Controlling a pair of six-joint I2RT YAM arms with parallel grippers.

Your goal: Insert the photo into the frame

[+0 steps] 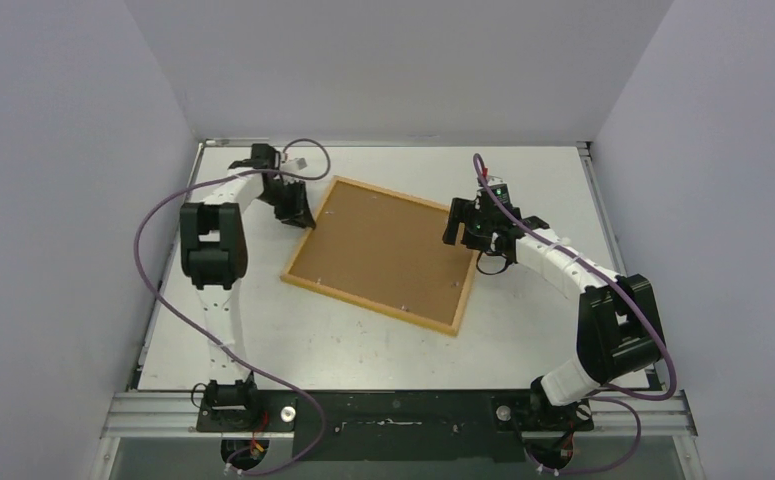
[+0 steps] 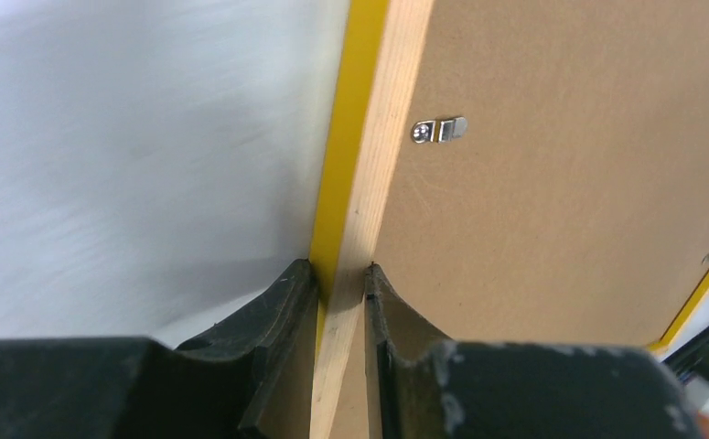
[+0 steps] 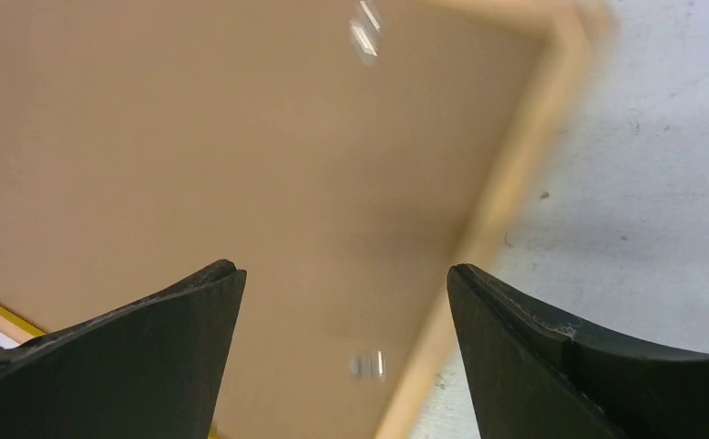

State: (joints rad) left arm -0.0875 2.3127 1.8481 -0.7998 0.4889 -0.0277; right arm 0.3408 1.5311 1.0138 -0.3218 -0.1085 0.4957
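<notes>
Left gripper (image 2: pixel 341 273) is clamped on the left rail of the thin rectangular frame (image 2: pixel 380 183), yellow in front and pale wood behind. Right gripper (image 3: pixel 343 279) hangs spread above its brown fibreboard backing panel (image 3: pixel 195 137). One frame and one panel sit back-up mid white table (image 1: pixel 543 330), with pale grey walls (image 1: pixel 63 150) around.

Brown backing panel (image 1: pixel 383 250) with clips (image 2: pixel 439 131) over white table (image 1: pixel 533 180).

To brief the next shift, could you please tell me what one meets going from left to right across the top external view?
left gripper, pinching the frame's edge → the frame, lying back up → right gripper, open
</notes>
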